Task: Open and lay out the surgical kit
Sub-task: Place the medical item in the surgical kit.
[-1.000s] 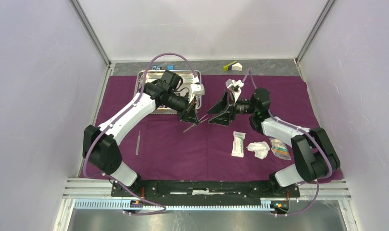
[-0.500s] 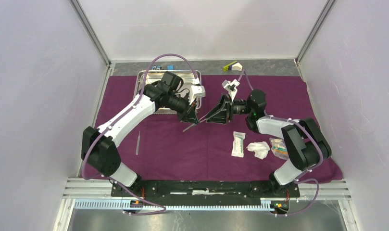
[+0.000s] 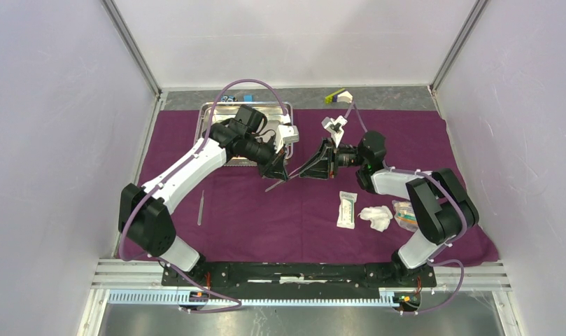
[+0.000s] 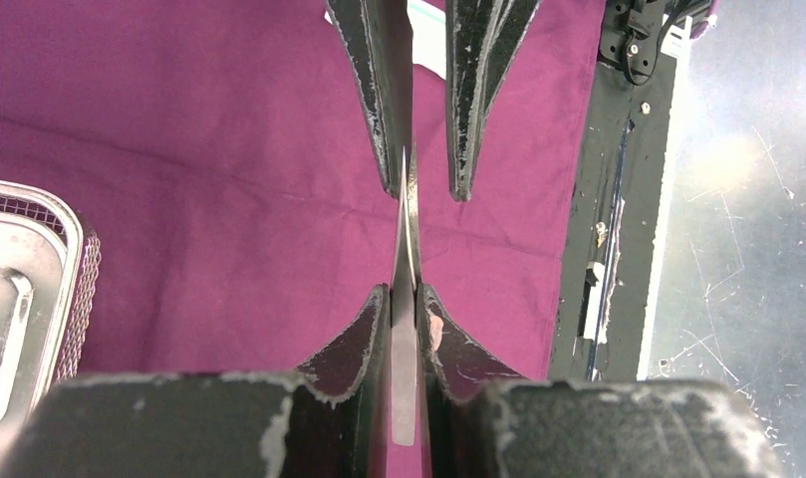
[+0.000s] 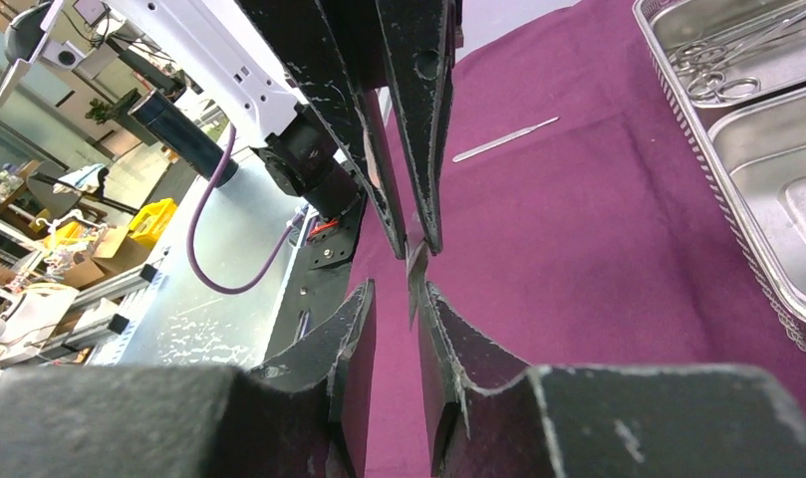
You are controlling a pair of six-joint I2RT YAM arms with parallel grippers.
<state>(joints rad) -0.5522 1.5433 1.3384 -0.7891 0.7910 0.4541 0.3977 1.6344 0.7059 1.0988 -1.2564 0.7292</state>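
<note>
Seen from above, the large dark purple cloth (image 3: 266, 227) lies spread flat over the table, and the two arms meet just to the 12 o'clock side of its centre. The left gripper (image 4: 405, 294) reaches in from 9 o'clock, and its fingers are pressed tight on a slim metal tool (image 4: 408, 224). The tool is raised off the cloth, with one end sticking out past the fingertips toward the other arm. It shows only edge-on in both wrist views, so it may be the tweezers, though that is not certain. The right gripper (image 5: 399, 294) comes in from 3 o'clock, tip to tip with the left one. Its fingers stand apart with the tool's free end between them. That end lies close against one finger, with a clear gap to the other, so nothing is clamped there. The shiny steel tray (image 5: 777, 189) sits at about 10 o'clock on the cloth, partly under the left arm, and the ring-handled forceps (image 5: 717, 80) lie in its far compartment. A second slim tool (image 3: 201, 208) lies flat on the cloth at 8 o'clock. At about 4 o'clock, the white packet (image 3: 347, 209), the white gauze (image 3: 376, 218) and the small clear packet (image 3: 406, 215) lie side by side in a row. Off the cloth, along the 12 o'clock edge, are a small blue block (image 3: 248, 98) and a yellow-green and white piece (image 3: 338, 96).
</note>
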